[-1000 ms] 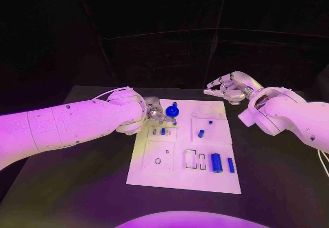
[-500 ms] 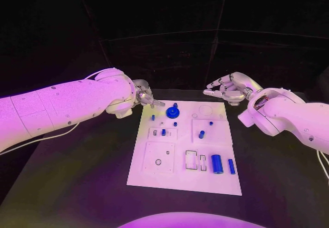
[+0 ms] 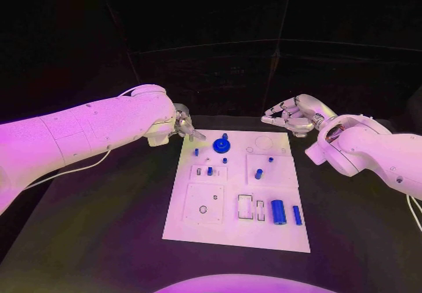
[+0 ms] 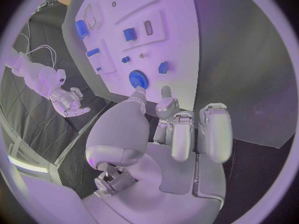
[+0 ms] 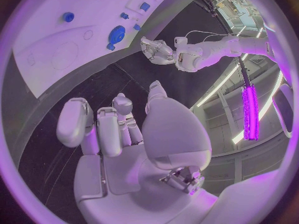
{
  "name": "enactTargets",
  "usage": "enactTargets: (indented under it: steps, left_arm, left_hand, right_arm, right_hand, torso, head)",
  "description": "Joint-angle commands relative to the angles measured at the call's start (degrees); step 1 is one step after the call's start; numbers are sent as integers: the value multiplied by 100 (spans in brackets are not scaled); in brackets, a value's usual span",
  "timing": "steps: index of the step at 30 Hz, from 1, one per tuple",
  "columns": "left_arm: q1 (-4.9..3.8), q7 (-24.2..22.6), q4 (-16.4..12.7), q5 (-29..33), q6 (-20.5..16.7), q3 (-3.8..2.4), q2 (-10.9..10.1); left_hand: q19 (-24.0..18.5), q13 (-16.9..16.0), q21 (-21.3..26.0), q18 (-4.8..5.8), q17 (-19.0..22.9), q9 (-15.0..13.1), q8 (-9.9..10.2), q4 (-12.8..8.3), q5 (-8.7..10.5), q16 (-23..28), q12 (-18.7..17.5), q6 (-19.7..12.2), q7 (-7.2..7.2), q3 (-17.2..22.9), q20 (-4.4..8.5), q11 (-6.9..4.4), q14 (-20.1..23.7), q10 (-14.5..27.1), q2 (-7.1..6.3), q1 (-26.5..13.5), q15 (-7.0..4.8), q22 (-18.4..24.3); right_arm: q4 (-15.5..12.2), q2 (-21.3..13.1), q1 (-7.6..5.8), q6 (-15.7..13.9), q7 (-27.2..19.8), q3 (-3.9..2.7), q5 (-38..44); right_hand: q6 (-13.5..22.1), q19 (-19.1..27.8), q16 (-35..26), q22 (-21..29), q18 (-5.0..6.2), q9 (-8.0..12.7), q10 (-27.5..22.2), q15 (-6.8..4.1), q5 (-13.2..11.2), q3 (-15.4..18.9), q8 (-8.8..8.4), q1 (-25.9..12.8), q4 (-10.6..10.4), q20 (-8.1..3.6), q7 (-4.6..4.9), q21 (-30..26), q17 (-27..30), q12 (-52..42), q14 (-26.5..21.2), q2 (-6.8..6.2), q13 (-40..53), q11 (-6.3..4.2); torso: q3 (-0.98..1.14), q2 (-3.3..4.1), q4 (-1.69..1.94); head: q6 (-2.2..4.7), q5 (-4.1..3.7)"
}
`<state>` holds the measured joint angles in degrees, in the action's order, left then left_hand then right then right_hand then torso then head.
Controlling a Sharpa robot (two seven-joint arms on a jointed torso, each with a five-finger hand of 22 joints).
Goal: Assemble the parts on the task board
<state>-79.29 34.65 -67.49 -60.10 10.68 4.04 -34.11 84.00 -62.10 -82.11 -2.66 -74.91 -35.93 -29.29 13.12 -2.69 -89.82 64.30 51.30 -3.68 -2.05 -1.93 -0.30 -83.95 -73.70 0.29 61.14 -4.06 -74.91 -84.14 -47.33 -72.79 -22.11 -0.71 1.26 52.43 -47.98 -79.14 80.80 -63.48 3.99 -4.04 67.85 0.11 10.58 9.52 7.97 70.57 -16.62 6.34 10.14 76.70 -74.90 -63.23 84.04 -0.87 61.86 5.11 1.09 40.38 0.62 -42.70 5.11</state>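
Head view: left hand (image 3: 183,127) empty, fingers apart, off the board's (image 3: 236,235) far-left corner; right hand (image 3: 294,114) empty, fingers loosely spread, past its far-right corner. Gear (image 3: 221,145) near the board's far edge — cylinder (image 3: 278,210) near the right edge.

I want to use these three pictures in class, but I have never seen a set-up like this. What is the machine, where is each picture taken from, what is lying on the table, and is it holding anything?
It is a robot with two white arms, each ending in a silver hand. The square picture looks down from its head; the two round ones come from cameras at its wrists, behind each hand. On the black table lies a white task board with small blue parts: a gear, a thick cylinder and some pegs. The left hand and the right hand hover at the board's far corners. Neither holds anything.
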Motion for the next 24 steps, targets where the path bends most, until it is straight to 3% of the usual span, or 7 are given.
enactTargets:
  steps: [1, 9, 24]
  left_arm:
    - [19, -64, 174, -55, 322, 30, 99]
    - [87, -179, 489, -68, 458, 64, 310]
    - [134, -220, 621, 30, 561, 79, 432]
  left_hand:
    - [36, 9, 4, -7, -1509, 8, 32, 2, -6, -18, -33, 6, -40, -36, -54, 20, -605, 16, -5, 43, 36, -371]
    - [45, -6, -8, -2, -1509, 14, 37, 2, -6, -18, -18, 6, -41, -41, -56, 21, -605, 7, 3, 51, 37, -389]
    - [67, -41, -40, 7, -1509, 85, 49, 73, -5, -18, 39, 107, -28, -223, -63, 14, -605, -37, 64, 60, 37, -441]
  right_arm:
    - [-10, -3, -10, 20, -15, -3, -17]
    - [5, 21, -10, 43, -11, -3, -16]
    - [68, 67, -9, 66, -16, -3, -16]
  right_hand:
    - [39, 32, -23, 3, 116, 3, -47, 40, 38, -17, 21, 27, 4, 8, 10, -36, -216, 14, 256, 43, -10, 13]
    - [40, 33, -22, 6, 116, 3, -45, 39, 50, -15, 23, 31, 4, 8, 10, -38, -218, 12, 257, 47, -10, 12]
    - [40, 32, -23, 6, 116, 2, -41, 39, 64, -13, 24, 35, 3, 7, 10, -38, -216, 6, 257, 55, -6, 12]
  torso:
    - [2, 1, -1]
    - [2, -5, 9]
    - [1, -9, 14]
  head:
    - [-10, 11]
    - [-30, 36]
    - [-43, 29]
